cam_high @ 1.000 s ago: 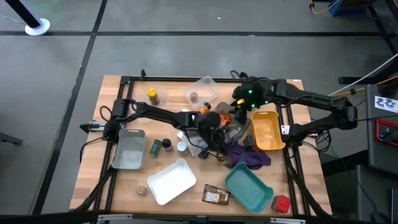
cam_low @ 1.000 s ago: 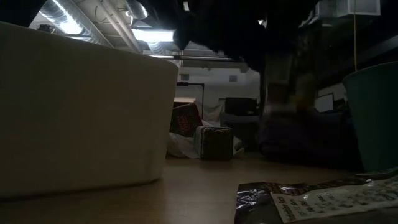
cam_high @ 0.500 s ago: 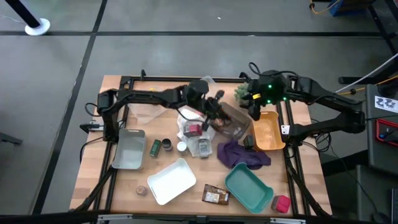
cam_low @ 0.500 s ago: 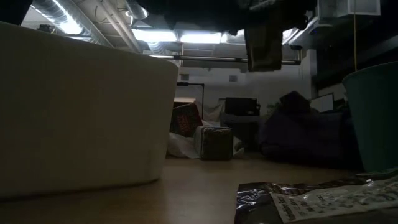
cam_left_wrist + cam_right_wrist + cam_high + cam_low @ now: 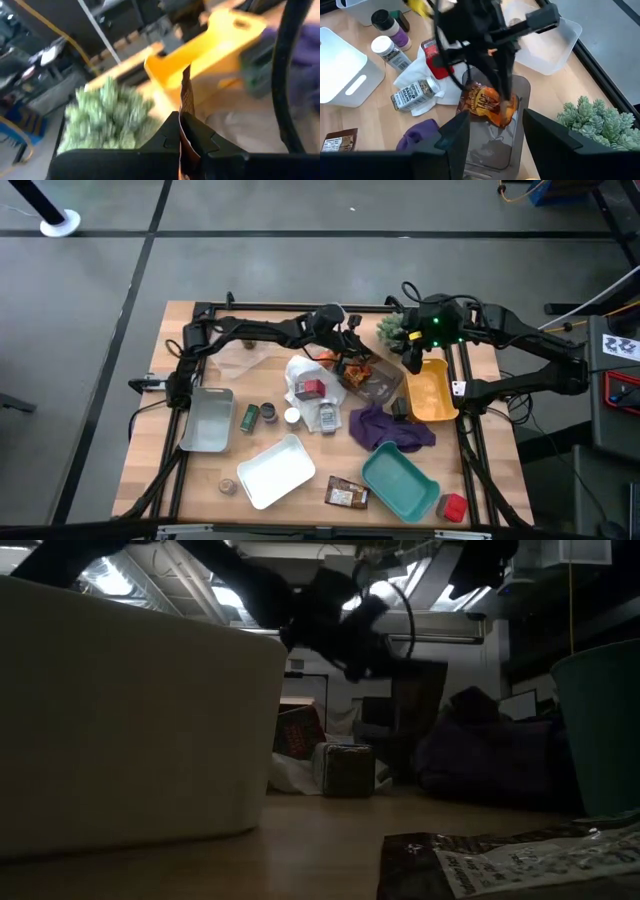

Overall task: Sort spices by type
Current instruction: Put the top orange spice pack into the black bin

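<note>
the left gripper [image 5: 352, 358] hangs over the middle of the table, its jaws pinched tight on an orange and brown packet [image 5: 485, 102]. it grips the packet by its top edge, so the packet hangs straight down and can drop in cleanly. under it sits a clear tray [image 5: 495, 145] with other packets [image 5: 372, 375] in it. i think this is the packet tray, so like goes with like.

the right gripper [image 5: 492, 132] waits above, near the green plant [image 5: 392, 330] and the yellow tray [image 5: 432, 395]. its jaws are apart and hold nothing. it stays up high, likely to keep out of the way.

other spices lie about. a red box [image 5: 309, 388] and a small jar [image 5: 326, 417] rest on the white cloth [image 5: 300, 375]. more jars [image 5: 250, 416] stand by the grey tray [image 5: 205, 423]. a brown packet [image 5: 347, 496] lies by the teal tray [image 5: 400, 485], and another red box [image 5: 455, 507] sits near it. so lots still needs sorting.
</note>
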Action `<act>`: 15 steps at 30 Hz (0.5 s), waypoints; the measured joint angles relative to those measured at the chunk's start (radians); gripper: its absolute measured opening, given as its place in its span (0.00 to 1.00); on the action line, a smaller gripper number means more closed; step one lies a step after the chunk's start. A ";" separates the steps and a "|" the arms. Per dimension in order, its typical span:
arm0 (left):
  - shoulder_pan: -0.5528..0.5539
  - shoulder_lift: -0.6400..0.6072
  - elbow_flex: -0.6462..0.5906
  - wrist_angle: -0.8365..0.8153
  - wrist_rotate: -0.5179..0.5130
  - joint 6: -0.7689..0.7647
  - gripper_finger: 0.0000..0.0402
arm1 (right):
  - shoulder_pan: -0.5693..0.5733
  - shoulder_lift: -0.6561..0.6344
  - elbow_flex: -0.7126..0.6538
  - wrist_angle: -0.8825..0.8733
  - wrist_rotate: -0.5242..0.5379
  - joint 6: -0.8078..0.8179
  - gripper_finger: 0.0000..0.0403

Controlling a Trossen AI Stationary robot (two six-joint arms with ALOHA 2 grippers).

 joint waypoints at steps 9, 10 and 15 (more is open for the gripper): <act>0.007 0.051 0.000 -0.002 -0.049 0.026 0.01 | 0.000 0.000 0.000 -0.027 -0.009 0.003 0.46; 0.003 0.051 0.000 -0.002 -0.068 0.026 0.01 | 0.000 0.000 0.000 -0.027 -0.009 0.003 0.46; -0.019 0.050 0.000 0.002 -0.152 0.026 0.09 | 0.000 0.000 0.000 -0.027 -0.009 0.003 0.46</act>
